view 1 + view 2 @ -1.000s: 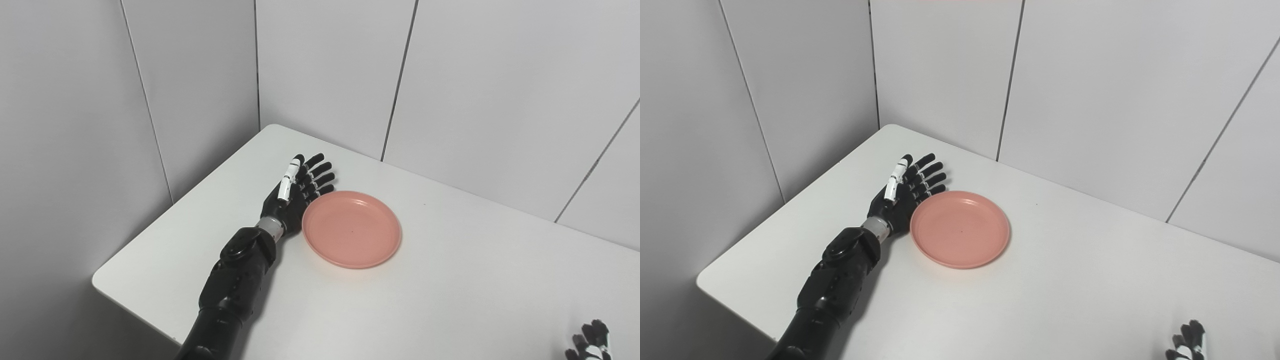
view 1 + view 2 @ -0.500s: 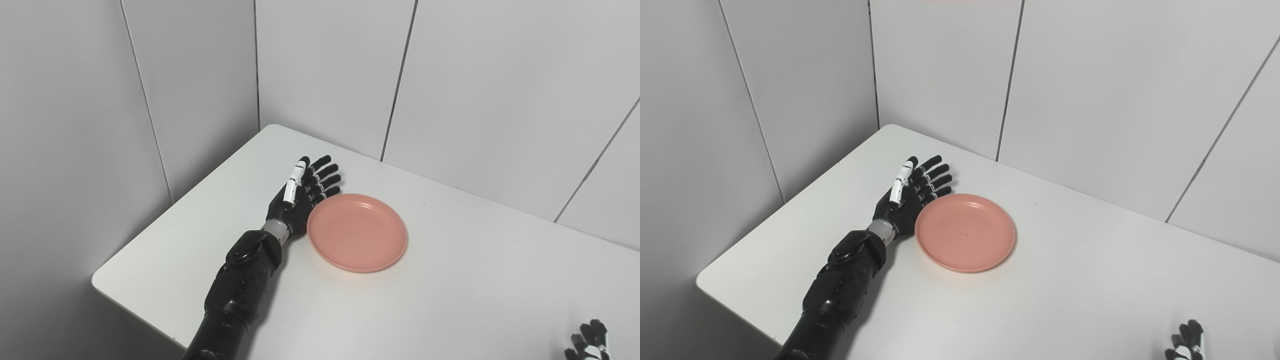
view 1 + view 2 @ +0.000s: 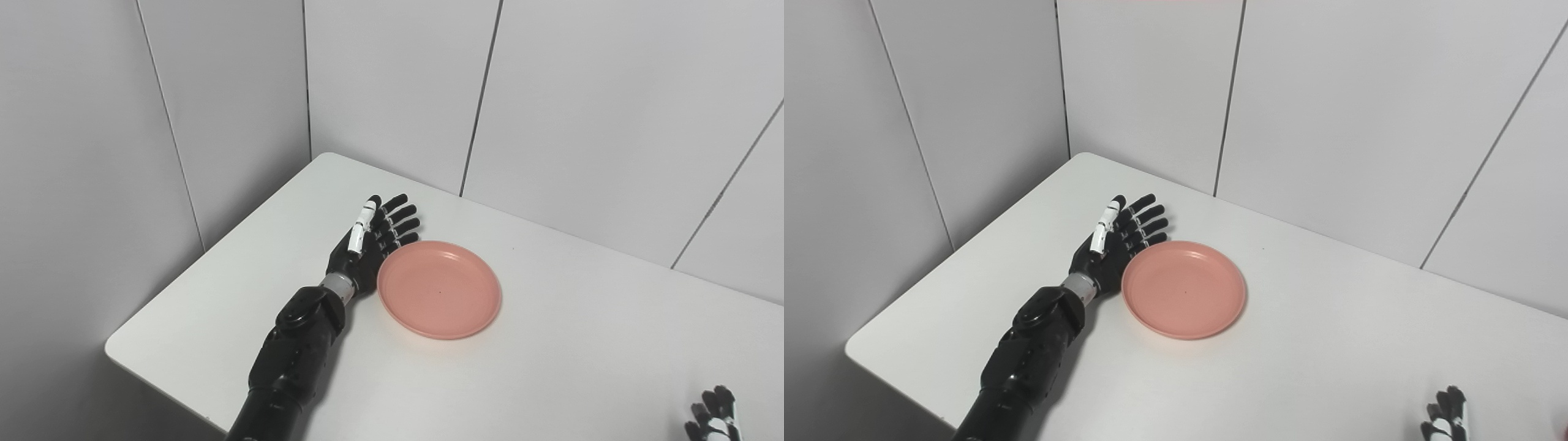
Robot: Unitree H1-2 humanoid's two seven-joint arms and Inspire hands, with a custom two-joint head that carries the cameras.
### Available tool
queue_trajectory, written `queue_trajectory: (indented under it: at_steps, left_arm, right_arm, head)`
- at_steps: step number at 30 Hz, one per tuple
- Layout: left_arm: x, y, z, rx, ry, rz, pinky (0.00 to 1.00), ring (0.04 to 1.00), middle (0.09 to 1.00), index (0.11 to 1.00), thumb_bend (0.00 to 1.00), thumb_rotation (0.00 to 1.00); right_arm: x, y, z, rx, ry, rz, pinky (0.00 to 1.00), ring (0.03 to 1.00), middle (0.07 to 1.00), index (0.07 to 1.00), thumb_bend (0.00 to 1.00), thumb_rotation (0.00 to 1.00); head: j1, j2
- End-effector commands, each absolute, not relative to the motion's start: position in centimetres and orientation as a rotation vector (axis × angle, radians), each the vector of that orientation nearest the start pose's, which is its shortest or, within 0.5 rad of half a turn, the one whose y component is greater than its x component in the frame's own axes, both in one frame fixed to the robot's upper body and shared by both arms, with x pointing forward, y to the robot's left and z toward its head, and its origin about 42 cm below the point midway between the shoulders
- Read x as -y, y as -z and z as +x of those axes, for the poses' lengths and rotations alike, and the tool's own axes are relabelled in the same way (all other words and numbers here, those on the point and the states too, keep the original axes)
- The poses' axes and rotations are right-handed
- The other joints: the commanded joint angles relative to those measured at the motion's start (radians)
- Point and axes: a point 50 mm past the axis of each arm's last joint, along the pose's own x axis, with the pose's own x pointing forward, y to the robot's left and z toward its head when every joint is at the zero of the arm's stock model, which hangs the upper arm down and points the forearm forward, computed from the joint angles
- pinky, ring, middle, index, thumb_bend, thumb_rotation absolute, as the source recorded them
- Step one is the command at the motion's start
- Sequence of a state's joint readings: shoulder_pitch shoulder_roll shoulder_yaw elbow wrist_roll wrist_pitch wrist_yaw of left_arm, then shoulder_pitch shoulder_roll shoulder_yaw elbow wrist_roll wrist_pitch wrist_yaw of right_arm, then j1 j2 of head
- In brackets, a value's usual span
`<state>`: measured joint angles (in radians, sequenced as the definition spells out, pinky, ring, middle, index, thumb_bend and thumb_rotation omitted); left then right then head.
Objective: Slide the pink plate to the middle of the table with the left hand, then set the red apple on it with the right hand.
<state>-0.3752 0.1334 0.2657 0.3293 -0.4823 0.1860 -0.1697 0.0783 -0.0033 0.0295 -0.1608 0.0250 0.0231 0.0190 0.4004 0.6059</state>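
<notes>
Pink plate (image 3: 439, 289) rim touches left hand (image 3: 366, 245), fingers (image 3: 401, 222) released, table (image 3: 551, 367) open rightward

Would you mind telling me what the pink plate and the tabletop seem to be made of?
The pink plate looks like moulded plastic: uniform colour, thin raised rim, soft satin sheen without glassy highlights; melamine is possible. The table looks like a white laminate or painted board: smooth, matte, rounded corners, faint soft reflections. Neither can be confirmed by sight.
</notes>
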Motion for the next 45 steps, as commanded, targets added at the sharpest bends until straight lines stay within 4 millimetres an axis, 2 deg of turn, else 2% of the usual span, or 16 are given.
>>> queue_trajectory:
  at_steps: [1, 8, 22, 29, 36, 45]
  left_arm:
    - [-28.1, -13.3, 40.2, -0.063, 0.048, -0.445, 0.84, 0.849, 0.854, 0.832, 0.34, 1.0]
    - [-26.7, -14.0, 40.1, -0.066, 0.073, -0.456, 0.83, 0.849, 0.856, 0.834, 0.35, 1.0]
    - [-24.2, -14.4, 39.0, -0.089, 0.107, -0.428, 0.84, 0.848, 0.852, 0.833, 0.34, 1.0]
    - [-23.1, -14.9, 38.5, -0.093, 0.121, -0.425, 0.85, 0.86, 0.861, 0.837, 0.34, 1.0]
    - [-21.9, -15.0, 38.0, -0.102, 0.129, -0.423, 0.86, 0.863, 0.866, 0.843, 0.34, 1.0]
    - [-20.2, -14.7, 37.5, -0.109, 0.144, -0.413, 0.87, 0.87, 0.873, 0.851, 0.32, 1.0]
  right_arm:
    - [20.5, -12.9, 26.5, 0.155, -0.032, 0.02, 1.0, 0.967, 0.97, 0.971, 0.06, 1.0]
    - [20.4, -12.7, 26.4, 0.152, -0.032, 0.006, 1.0, 0.968, 0.969, 0.971, 0.1, 1.0]
    - [20.0, -12.6, 26.5, 0.154, -0.03, 0.031, 1.0, 0.966, 0.974, 0.977, 0.12, 1.0]
    - [19.8, -12.5, 26.5, 0.16, -0.022, 0.015, 0.97, 0.947, 0.956, 0.96, 0.15, 1.0]
    - [19.8, -12.5, 26.6, 0.155, -0.013, -0.007, 1.0, 0.959, 0.958, 0.96, 0.19, 1.0]
    - [19.6, -12.7, 26.6, 0.162, -0.009, 0.012, 1.0, 0.963, 0.961, 0.965, 0.18, 1.0]
  head:
    - [-0.002, 0.0]
    - [-0.02, 0.014]
    - [-0.056, 0.036]
    - [-0.072, 0.047]
    - [-0.088, 0.057]
    - [-0.104, 0.068]
